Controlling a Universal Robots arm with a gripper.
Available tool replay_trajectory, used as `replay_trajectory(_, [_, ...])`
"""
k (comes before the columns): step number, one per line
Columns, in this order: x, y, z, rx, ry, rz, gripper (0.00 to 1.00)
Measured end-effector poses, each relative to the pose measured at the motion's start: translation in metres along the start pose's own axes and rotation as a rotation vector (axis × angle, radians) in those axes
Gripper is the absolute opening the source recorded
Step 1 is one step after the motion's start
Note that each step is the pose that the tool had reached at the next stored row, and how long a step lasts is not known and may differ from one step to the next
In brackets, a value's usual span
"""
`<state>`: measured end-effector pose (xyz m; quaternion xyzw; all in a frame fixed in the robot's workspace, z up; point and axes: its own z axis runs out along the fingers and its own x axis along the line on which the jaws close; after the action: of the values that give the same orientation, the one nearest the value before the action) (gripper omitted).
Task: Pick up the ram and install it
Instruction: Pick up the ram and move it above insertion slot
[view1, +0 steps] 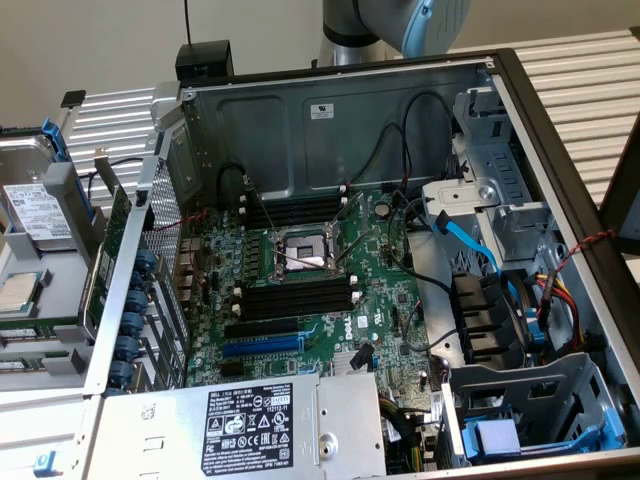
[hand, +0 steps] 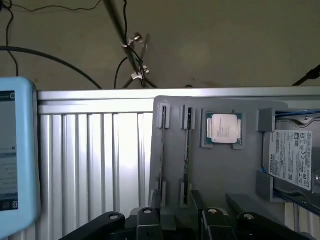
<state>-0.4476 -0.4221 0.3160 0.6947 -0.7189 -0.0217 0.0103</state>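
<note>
Two ram sticks stand on edge in holders of a grey tray (hand: 220, 175): one ram (hand: 186, 150) and a second ram (hand: 162, 150) beside it. My gripper (hand: 180, 222) hovers over the near ends of the sticks, open and holding nothing; its black fingers (hand: 146, 225) stand apart on either side. In the exterior view the tray (view1: 60, 190) sits at the exterior view's left, outside the computer case, with a ram (view1: 35, 327) showing as a thin green strip. The black memory slots (view1: 300, 295) lie on the motherboard beside the processor socket (view1: 305, 255).
On the tray also rest a processor chip (hand: 222, 128) and a hard drive (hand: 295, 160). The open case has tall metal walls (view1: 330, 120), loose cables (view1: 470, 245), a blue expansion slot (view1: 262, 345) and a power supply (view1: 250, 420). A light-blue screen (hand: 15, 155) stands beside the ribbed table (hand: 95, 165).
</note>
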Motion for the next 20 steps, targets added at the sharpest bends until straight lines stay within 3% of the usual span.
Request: replay_trajectory(20, [0.013,-0.003,0.0361,0.0001,-0.0007,0.015,0.36])
